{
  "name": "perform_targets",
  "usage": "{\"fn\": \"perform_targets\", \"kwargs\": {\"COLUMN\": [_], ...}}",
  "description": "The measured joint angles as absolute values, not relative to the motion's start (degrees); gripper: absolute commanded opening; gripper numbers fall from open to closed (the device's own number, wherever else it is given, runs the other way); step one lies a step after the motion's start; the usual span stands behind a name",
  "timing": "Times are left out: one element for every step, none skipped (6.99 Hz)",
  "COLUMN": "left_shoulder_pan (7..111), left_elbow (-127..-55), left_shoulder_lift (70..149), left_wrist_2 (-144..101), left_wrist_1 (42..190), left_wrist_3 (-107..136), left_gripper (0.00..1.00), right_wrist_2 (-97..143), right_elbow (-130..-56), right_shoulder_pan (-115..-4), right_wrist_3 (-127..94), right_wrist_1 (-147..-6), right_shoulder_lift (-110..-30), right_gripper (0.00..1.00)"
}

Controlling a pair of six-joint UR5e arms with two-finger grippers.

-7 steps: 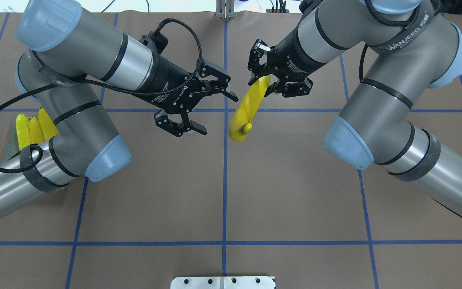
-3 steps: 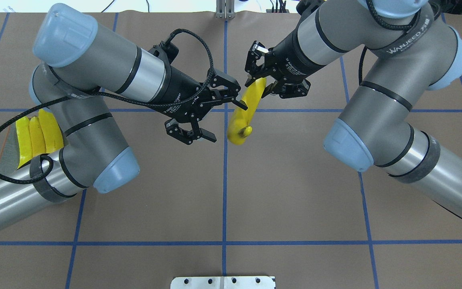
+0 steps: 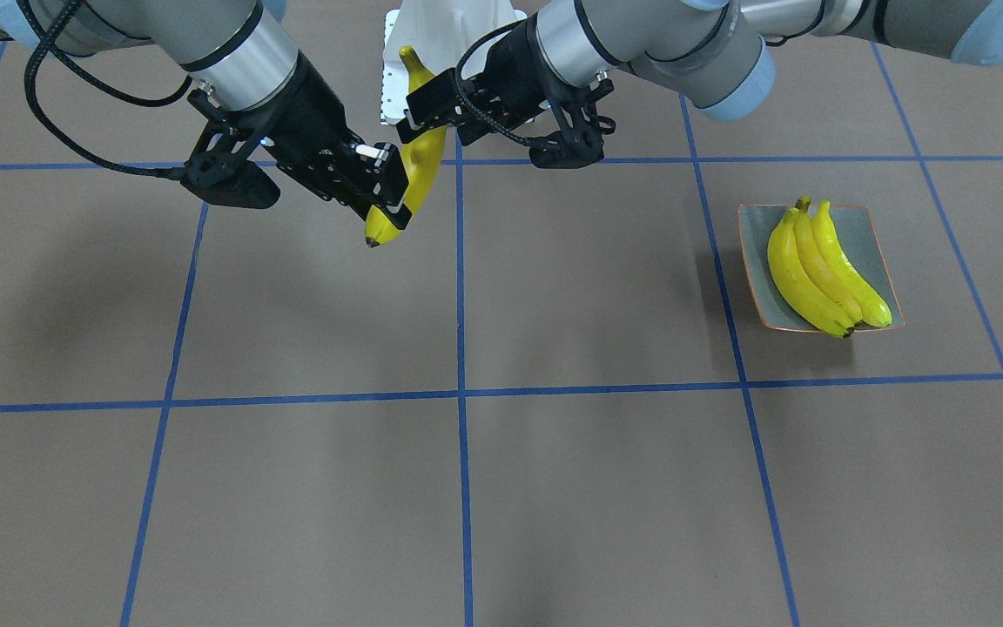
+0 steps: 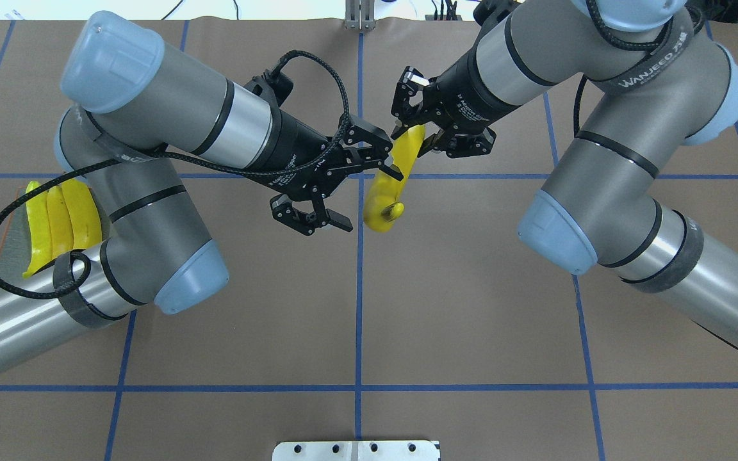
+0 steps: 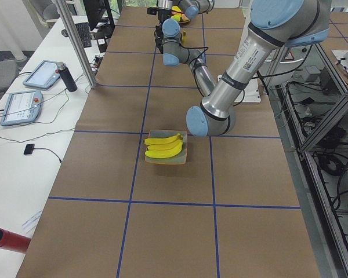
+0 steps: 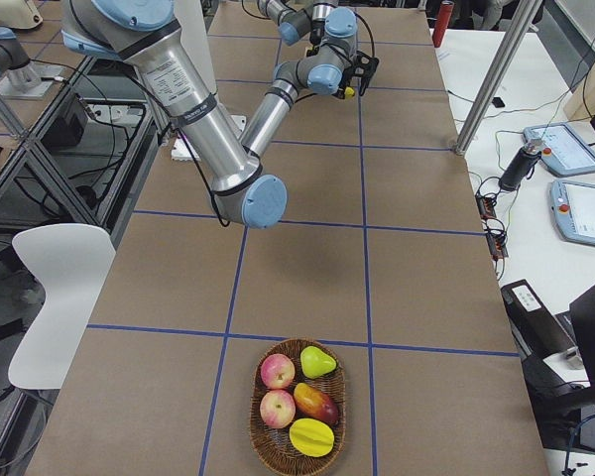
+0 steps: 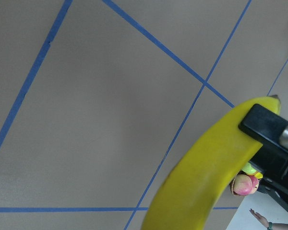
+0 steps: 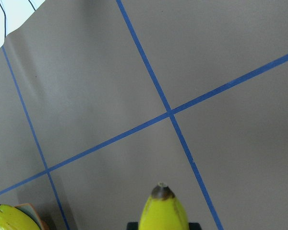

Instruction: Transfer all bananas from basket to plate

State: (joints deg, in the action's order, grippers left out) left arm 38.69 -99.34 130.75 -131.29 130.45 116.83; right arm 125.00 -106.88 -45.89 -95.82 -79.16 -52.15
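My right gripper [image 4: 419,133] is shut on the lower end of one yellow banana [image 4: 385,192], which hangs tilted above the table's middle. My left gripper [image 4: 369,197] is open, its fingers either side of this banana's upper half, and one finger [image 4: 393,170] lies across it. In the left wrist view the banana [image 7: 206,177] fills the lower right. Three bananas [image 3: 815,270] lie side by side on the grey-blue plate [image 3: 876,235]; my left arm partly hides the plate [image 4: 16,237] overhead. The basket [image 6: 251,416] stands far off at the right end with no banana in it.
The basket holds apples [image 6: 278,372], a green pear [image 6: 317,362] and other fruit. A white metal base plate [image 4: 356,450] sits at the near table edge. Blue tape lines cross the brown table. Tablets and cables lie on the side bench [image 6: 575,178].
My left arm has swung right towards the hanging banana, and its open fingers now flank it. The right gripper has kept its hold and barely moved.
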Motion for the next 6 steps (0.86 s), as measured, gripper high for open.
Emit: {"fn": "perform_targets", "kwargs": {"left_shoulder_pan": [38.31,37.8,37.34,37.12,37.04,37.02], "left_elbow": [-99.37,-99.42,-99.46,-99.51,-99.56,-99.61], "left_shoulder_lift": [130.77,130.78,130.78,130.78,130.78,130.65], "left_wrist_2": [-130.84,-130.25,-129.6,-129.34,-129.26,-129.3], "left_wrist_1": [130.44,130.43,130.43,130.43,130.42,130.31], "left_wrist_3": [116.54,116.27,116.0,115.92,115.97,116.12], "left_gripper": [0.87,0.68,0.45,0.12,0.0,0.0], "right_wrist_2": [125.06,125.14,125.2,125.23,125.2,125.19], "right_elbow": [-106.88,-106.95,-107.12,-107.18,-107.2,-107.22], "right_shoulder_pan": [-45.93,-45.96,-45.96,-45.95,-45.88,-45.83], "right_wrist_3": [-95.88,-96.0,-96.15,-96.25,-96.35,-96.42], "right_wrist_1": [-78.37,-77.52,-77.11,-76.97,-76.93,-76.88], "right_shoulder_lift": [-52.41,-52.81,-53.0,-53.05,-53.11,-53.12], "right_gripper": [0.0,0.0,0.0,0.0,0.0,0.42]}}
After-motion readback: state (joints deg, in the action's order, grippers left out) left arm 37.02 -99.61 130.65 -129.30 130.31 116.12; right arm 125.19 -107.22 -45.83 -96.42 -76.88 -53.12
